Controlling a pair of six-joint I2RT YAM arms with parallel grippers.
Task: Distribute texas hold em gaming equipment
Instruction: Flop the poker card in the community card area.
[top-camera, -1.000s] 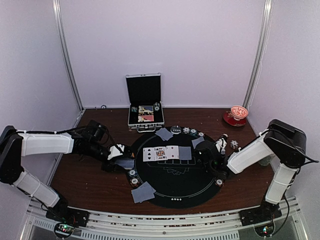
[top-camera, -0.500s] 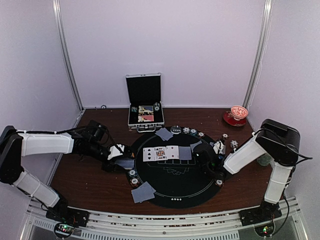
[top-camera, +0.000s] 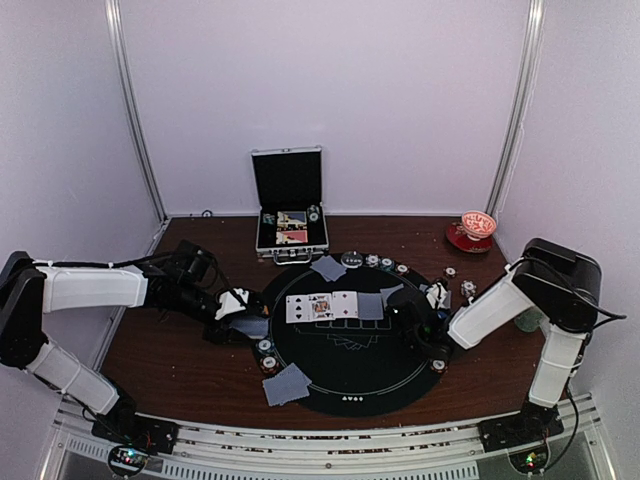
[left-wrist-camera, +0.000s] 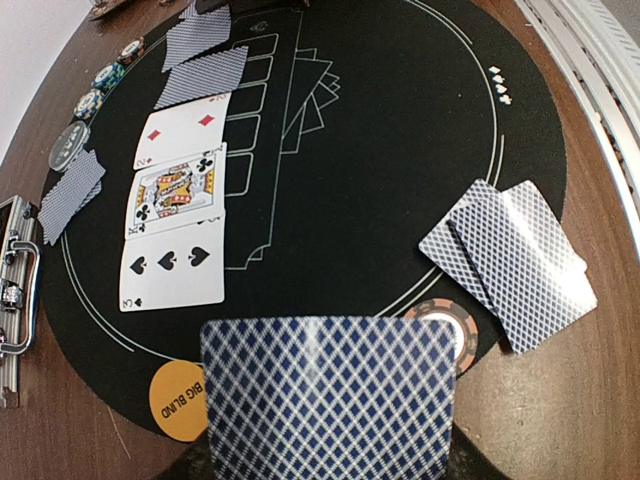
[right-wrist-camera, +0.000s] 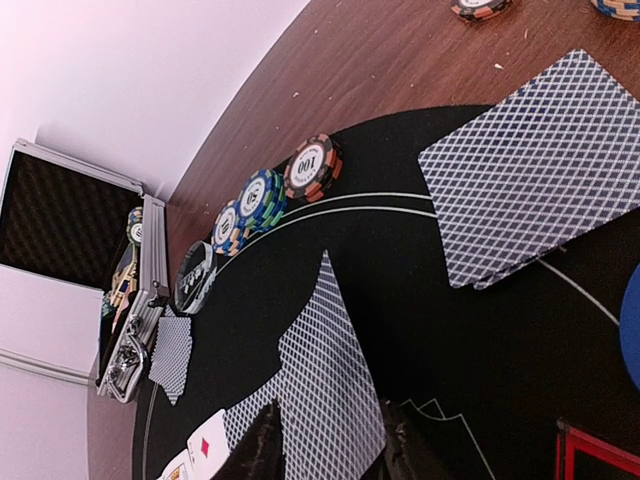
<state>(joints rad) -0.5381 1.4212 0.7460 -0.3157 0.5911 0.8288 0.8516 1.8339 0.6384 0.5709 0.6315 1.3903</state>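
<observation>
Poker chips (top-camera: 313, 211) in open silver hard case (top-camera: 288, 180), blue lattice-backed card (left-wrist-camera: 328, 395) pinched in left jaws, right jaws part-open astride another card (right-wrist-camera: 325, 390)

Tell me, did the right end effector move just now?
Yes. The right end effector moved down a little, toward the black mat.

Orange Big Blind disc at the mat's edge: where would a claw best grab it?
Probably by its rim, at two opposite edges, coming straight down from above. The orange disc lies flat, straddling the edge of the black mat and the table, so nothing sticks up for a sideways pinch.
</observation>
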